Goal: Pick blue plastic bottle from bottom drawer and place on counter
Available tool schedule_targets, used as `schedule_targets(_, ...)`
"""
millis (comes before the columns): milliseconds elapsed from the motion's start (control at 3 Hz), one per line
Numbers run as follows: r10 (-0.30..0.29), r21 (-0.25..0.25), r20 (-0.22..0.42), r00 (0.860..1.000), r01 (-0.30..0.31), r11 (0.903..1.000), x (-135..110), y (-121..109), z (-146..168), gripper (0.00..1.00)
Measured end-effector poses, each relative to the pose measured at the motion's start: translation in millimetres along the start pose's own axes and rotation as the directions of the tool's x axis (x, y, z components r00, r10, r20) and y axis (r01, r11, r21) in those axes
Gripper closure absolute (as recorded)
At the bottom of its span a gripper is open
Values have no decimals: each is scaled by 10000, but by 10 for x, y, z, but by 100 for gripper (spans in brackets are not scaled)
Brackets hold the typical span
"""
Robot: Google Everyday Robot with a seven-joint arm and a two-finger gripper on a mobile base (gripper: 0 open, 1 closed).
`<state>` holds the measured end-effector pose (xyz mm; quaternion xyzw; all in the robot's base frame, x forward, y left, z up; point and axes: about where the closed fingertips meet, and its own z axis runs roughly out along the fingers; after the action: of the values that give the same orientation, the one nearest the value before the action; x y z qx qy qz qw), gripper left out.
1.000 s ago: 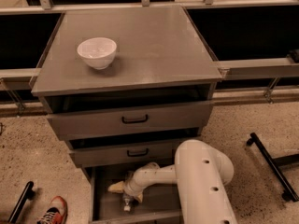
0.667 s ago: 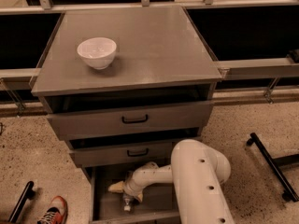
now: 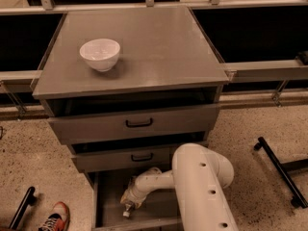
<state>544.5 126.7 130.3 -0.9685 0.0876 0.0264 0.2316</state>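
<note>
Over at eight o'clock of the view a red shoe [image 3: 54, 215] pokes in on the floor, no part of the play. Moving right, the white bowl [image 3: 99, 54] sits at ten o'clock on the counter [image 3: 163, 47], and that is all the counter carries: no bottle up there, so the placing is not yet done.

Down at six o'clock is the action. The bottom drawer [image 3: 107, 198] stands pulled out, so the way in is clear. The gripper [image 3: 130, 201] is right down inside it, low over the drawer floor. The bottle [image 3: 126, 213] is in there too, with only its white cap end showing, peeking out from under the gripper toward six o'clock. They look to be touching, but whether the gripper has clamped on or merely sits over it, I cannot tell.

Further right, the white arm [image 3: 202, 186] curves in from five o'clock.

My read: reach made, grasp uncertain. Left to do: lift clear of the drawer, swing up past the two upper drawers [image 3: 139, 124], set down on top.
</note>
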Motion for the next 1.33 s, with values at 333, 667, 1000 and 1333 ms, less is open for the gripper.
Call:
schedule_targets(333, 83, 76, 59, 9999, -83, 9999, -64, -10, -4, 73)
schedule_targets(667, 87, 78, 63, 9999, -87, 9999, -68, -10, -4, 96)
schedule_targets(1000, 87, 78, 65, 9999, -87, 9999, -68, -9, -3, 100)
schedule_targets(1333, 1, 82, 36, 10000, -1, 10000, -75, -16, -34, 100)
